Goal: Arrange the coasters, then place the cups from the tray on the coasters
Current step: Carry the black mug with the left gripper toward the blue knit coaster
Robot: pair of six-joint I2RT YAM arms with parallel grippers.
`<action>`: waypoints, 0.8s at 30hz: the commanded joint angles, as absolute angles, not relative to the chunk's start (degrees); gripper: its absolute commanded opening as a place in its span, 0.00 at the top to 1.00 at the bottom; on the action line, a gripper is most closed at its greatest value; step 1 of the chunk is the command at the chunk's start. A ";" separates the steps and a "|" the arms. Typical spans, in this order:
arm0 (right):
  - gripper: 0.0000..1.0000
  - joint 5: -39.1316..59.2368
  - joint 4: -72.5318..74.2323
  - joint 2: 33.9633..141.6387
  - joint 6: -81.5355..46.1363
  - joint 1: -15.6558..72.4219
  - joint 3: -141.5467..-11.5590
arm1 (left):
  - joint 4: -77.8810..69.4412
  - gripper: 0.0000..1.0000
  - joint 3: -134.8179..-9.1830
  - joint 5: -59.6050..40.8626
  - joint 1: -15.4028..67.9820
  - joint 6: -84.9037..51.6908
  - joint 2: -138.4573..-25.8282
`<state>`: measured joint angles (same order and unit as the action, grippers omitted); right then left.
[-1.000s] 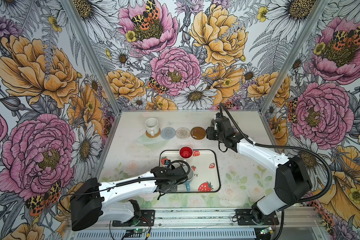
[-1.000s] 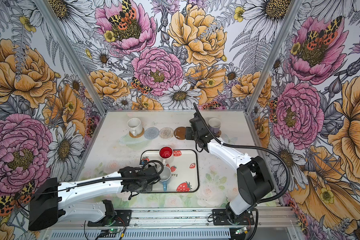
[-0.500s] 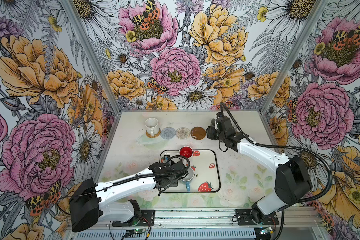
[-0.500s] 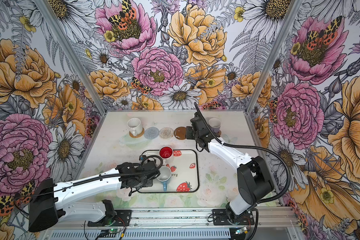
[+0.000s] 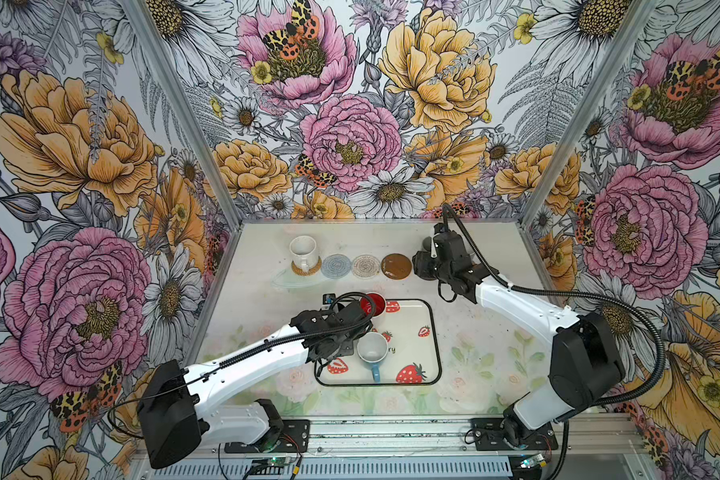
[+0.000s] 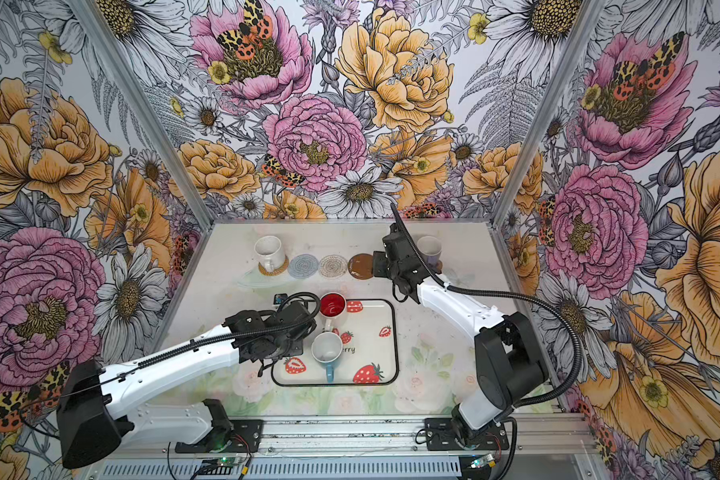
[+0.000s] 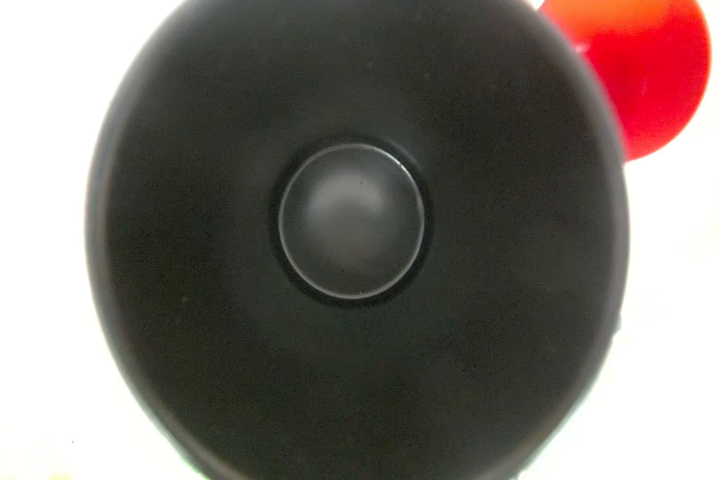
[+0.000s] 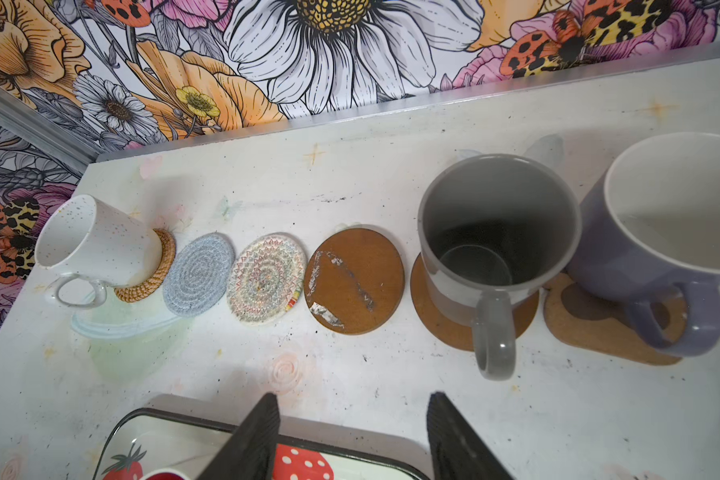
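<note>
**Jaws apart on one arm, out of sight on the other: three mugs seated, three to go**

Left gripper (image 5: 335, 338) hangs over the far-left part of the strawberry tray (image 5: 412, 353). Its wrist camera looks straight down into the black mug (image 7: 350, 249), which is matte and dark to the bottom. The fingers show in no view, so it cannot be told whether they clasp that mug or whether it is lifted.

Just beside it, at the tray's far edge, stands the red-lined white mug (image 5: 374, 304). The light blue mug (image 5: 373, 351), white inside, sits mid-tray with its handle toward the robot. These three are judged left to move.

Beyond the tray, the right gripper (image 8: 353, 395) hovers empty, fingers spread, facing the far row. All six coasters lie there in a line near the back wall, so the arranging looks finished.

From the left of the row:
- The rattan coaster (image 8: 159, 270) carries the speckled white mug (image 8: 96, 245).
- The blue-grey woven coaster (image 8: 198, 274), the pale multicoloured coaster (image 8: 267, 278) and a brown disc (image 8: 354, 280) with silvery scuffs lie bare.
- The second brown disc (image 8: 437, 328) bears the grey mug (image 8: 495, 232).
- The paw-shaped cork coaster (image 8: 591, 328) bears the lavender mug (image 8: 661, 232).

By this count the placing is about half done.
</note>
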<state>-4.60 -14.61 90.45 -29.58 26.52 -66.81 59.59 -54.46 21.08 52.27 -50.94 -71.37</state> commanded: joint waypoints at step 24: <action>0.41 -0.19 -13.71 92.46 -30.45 23.16 -70.13 | 50.91 1.00 -76.46 23.41 34.62 -30.43 -87.50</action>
